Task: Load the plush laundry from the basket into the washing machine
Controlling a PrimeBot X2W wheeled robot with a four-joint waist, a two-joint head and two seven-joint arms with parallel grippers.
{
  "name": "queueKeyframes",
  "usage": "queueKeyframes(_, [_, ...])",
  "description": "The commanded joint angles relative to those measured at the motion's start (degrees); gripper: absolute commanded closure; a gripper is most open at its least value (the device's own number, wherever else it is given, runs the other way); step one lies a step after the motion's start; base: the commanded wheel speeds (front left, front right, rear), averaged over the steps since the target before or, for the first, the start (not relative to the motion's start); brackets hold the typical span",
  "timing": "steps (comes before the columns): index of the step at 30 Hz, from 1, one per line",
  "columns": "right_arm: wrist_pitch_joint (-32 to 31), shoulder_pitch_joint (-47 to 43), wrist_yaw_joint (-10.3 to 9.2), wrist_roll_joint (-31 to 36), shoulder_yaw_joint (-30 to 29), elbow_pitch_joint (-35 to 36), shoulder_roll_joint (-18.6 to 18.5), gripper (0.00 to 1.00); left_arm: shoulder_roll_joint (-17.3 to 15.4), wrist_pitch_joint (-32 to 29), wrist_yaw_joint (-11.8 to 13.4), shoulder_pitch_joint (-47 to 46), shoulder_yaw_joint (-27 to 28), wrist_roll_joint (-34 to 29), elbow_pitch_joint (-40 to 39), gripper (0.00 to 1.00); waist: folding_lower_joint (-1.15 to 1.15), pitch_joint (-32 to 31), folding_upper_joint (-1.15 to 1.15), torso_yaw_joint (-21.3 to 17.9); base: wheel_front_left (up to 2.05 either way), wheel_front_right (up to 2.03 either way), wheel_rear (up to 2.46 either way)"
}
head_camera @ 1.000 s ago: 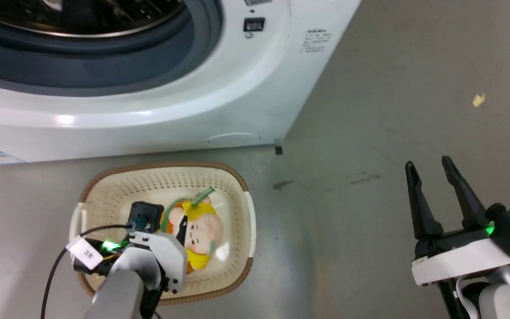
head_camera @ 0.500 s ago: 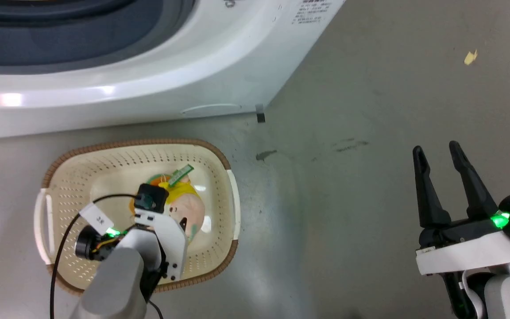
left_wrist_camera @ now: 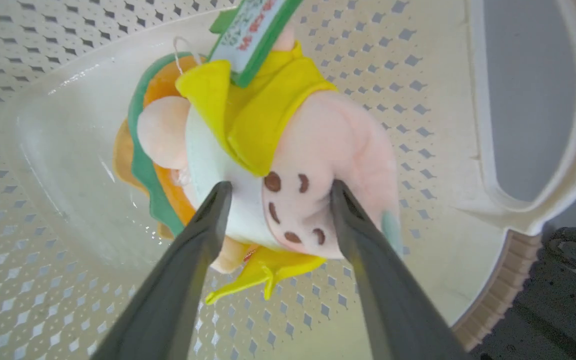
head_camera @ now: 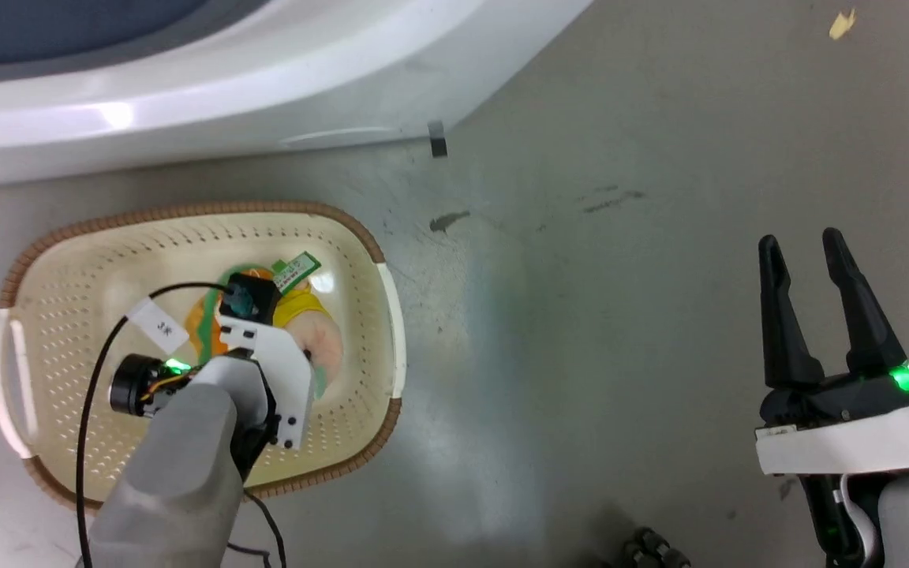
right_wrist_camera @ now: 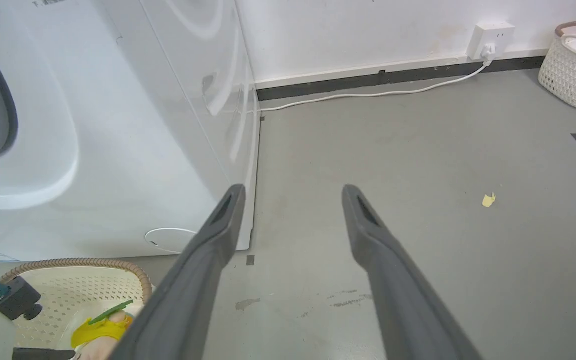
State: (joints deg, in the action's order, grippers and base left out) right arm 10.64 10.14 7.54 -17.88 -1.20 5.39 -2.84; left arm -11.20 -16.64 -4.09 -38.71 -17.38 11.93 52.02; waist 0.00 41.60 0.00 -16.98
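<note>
Grey concrete floor [head_camera: 581, 315] all round, and at 8 o'clock in the head view sits the basket [head_camera: 186, 211] with the doll [left_wrist_camera: 288, 150] lying on its bottom. My left gripper [left_wrist_camera: 278, 184] is down inside, fingers spread either side of the doll's pink face and not squeezed as far as I can see, so the toy's loose.

What worries me: that head is round and squishy, so a pinch this near the tips could pop it out, or I'd catch only cloth and drop it on the lift. The green tag [left_wrist_camera: 253, 35] at its 12 o'clock could snag a hole in the basket wall.

Washing machine [head_camera: 265, 87] is up at 11, its curved front lip sitting between basket and drum. Right gripper [head_camera: 800, 238] hangs open at 4 o'clock over bare floor, well apart. Yellow scrap [head_camera: 841, 24] at 1 o'clock, no bother.
</note>
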Motion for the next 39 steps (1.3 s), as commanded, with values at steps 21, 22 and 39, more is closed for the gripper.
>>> queueKeyframes(21, [2.9,5.5,-0.05,-3.1,1.7,-0.5,0.0,0.00,-3.7,5.0,1.7,-5.9,-3.3,5.7,13.7,1.00,0.00,3.2,0.00,-4.5,0.00,0.00,0.00])
queueKeyframes(22, [3.1,5.4,-0.05,-2.7,1.5,-0.7,0.0,0.00,-3.3,5.8,1.5,-5.6,-3.5,6.1,14.2,1.00,0.00,2.0,0.00,-4.1,0.00,0.00,0.00])
queueKeyframes(39, [4.4,-1.9,-0.05,6.1,-1.9,-1.7,0.0,0.00,2.5,27.4,-3.3,4.4,-4.5,14.6,15.2,1.00,0.00,-22.5,0.00,6.3,0.00,0.00,0.00])
